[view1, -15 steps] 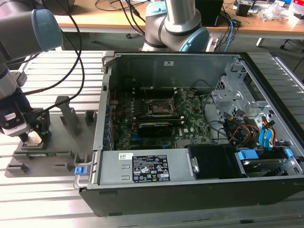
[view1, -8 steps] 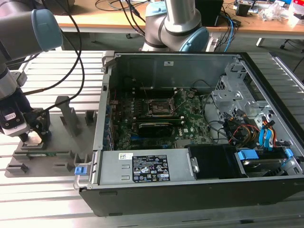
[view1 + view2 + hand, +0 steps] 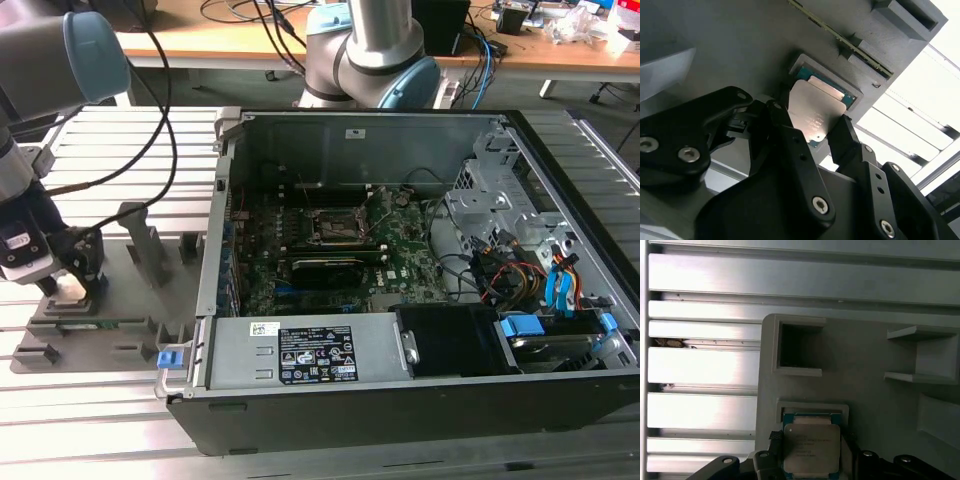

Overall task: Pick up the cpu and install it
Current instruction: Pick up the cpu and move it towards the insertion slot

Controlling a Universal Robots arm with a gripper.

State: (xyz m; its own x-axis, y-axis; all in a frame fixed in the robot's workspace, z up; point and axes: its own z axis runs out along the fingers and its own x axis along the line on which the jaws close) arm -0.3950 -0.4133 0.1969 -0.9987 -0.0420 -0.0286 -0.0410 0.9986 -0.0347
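End effector (image 3: 812,121) clenched on the cpu (image 3: 816,107) — a finger at either edge, just above the grey tray (image 3: 740,45)

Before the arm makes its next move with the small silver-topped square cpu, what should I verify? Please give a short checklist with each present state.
1. Gripper centred over the small silvery square cpu: ok, in both wrist views.
2. Cpu lying flat in the recess of the grey plastic tray: ok.
3. Cpu firmly held: cannot tell.
4. Black square socket ready to receive it: cannot tell.
5. Side of the black computer case open above the socket: ok.
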